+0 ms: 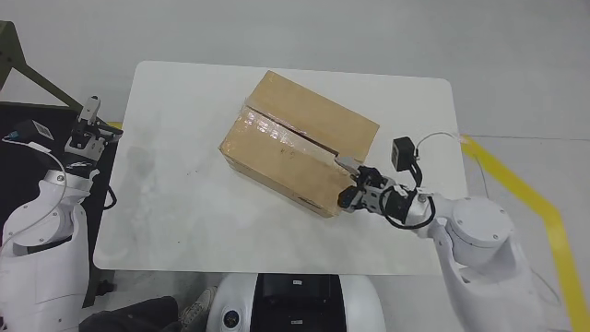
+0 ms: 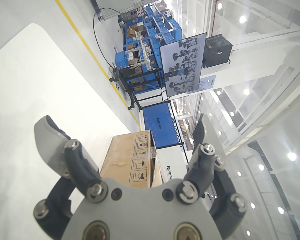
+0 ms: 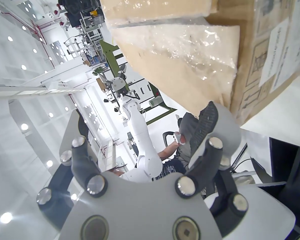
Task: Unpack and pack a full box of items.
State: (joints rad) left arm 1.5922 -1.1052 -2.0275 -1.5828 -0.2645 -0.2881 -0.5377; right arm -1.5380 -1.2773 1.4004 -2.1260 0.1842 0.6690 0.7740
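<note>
Right end effector [image 1: 352, 184]: open at 4 o'clock, one finger [image 3: 207, 118] at the box [image 1: 300, 138] corner, maybe to lift a flap
Box: taped shut, middle of the counter [image 1: 184, 203]
Left end effector [image 2: 124, 123]: open, empty, out of the way at 9 o'clock

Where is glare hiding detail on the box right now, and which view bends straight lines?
Top view: even light, slight sheen on the tape along the box seam. Right wrist view: strong glare on that wrinkled tape; the label beside it is visible. Left wrist view: ceiling lights bloom, and ceiling beams curve near the frame's edge.
</note>
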